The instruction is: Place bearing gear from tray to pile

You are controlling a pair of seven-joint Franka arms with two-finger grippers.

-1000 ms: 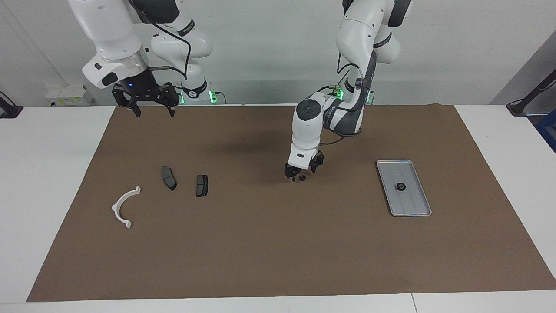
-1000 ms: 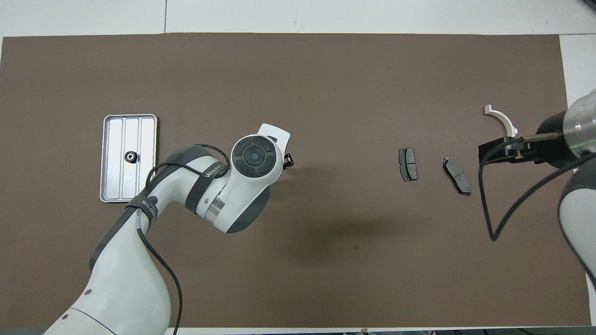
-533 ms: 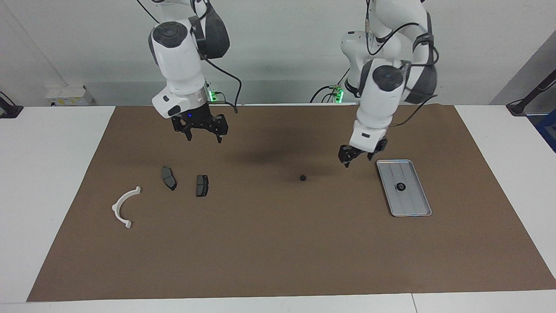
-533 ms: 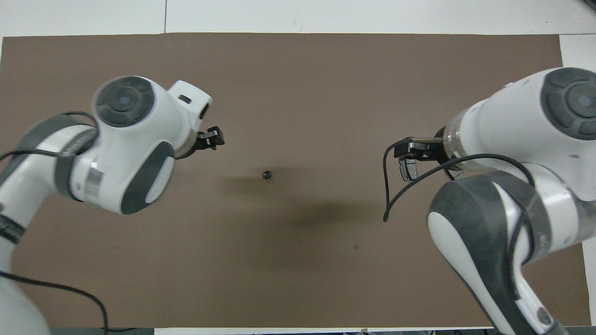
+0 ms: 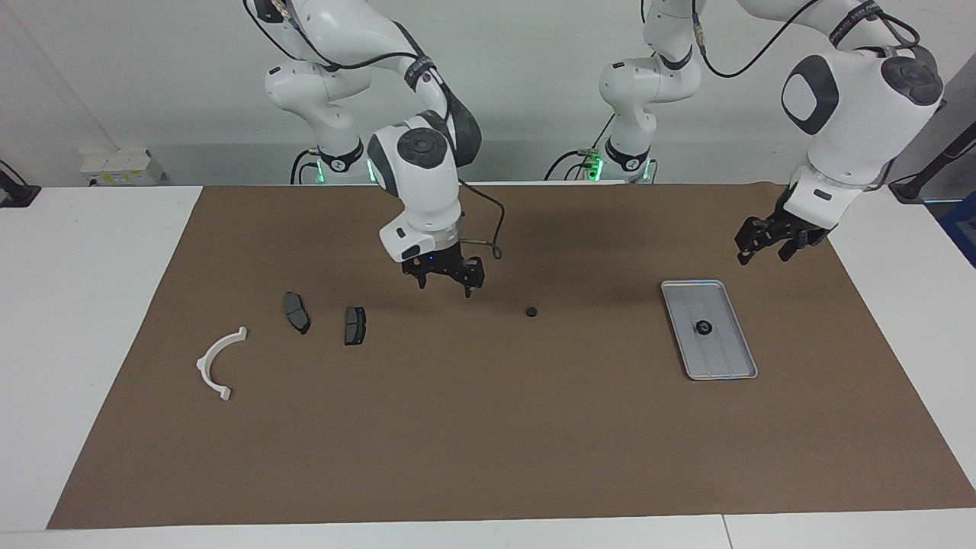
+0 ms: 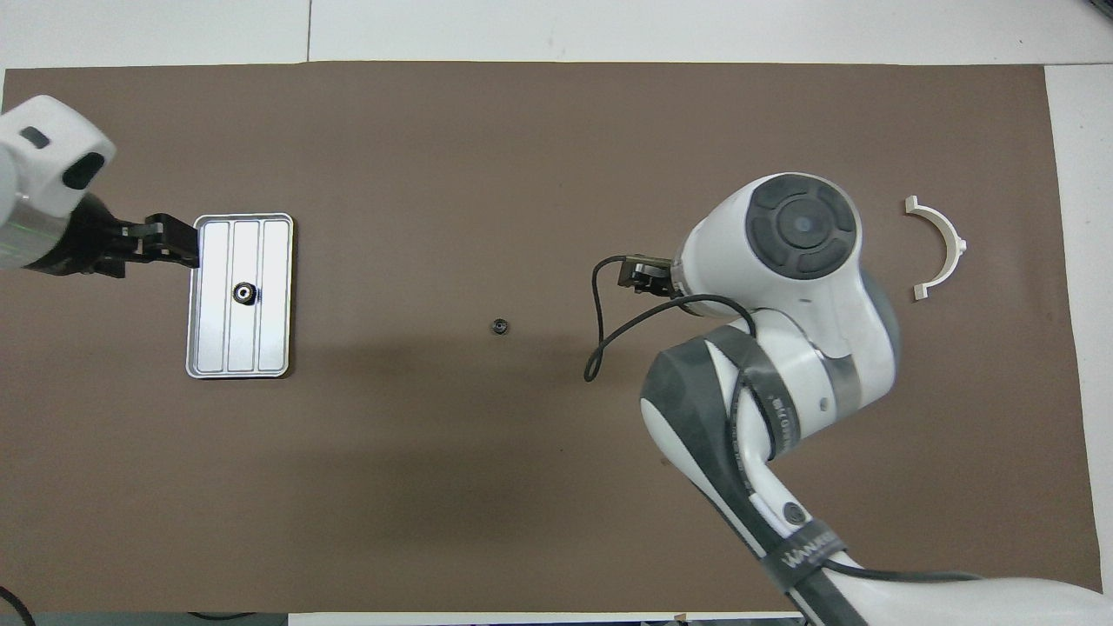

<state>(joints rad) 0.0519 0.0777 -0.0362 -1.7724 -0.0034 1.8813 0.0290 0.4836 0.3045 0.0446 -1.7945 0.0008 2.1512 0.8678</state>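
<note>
The silver tray (image 5: 720,366) (image 6: 209,348) lies toward the left arm's end of the table, with one small black bearing gear (image 5: 702,329) (image 6: 243,293) in it. A second bearing gear (image 5: 531,312) (image 6: 499,326) rests on the brown mat mid-table. The pile is a white half-ring bracket (image 5: 221,362) (image 6: 937,248) and two brake pads (image 5: 296,312) (image 5: 354,325); in the overhead view the right arm hides the pads. My right gripper (image 5: 446,288) (image 6: 639,274) hangs open over the mat between the pads and the loose gear. My left gripper (image 5: 762,258) (image 6: 174,246) is open and empty, over the mat beside the tray.
The brown mat (image 5: 488,442) covers most of the white table. Wide bare mat stretches from the parts toward the table edge farthest from the robots. A cable (image 6: 609,348) loops off the right wrist.
The left gripper rose from the loose gear mid-table and swung away past the tray. The right gripper travelled from its own end of the table to just short of that gear.
</note>
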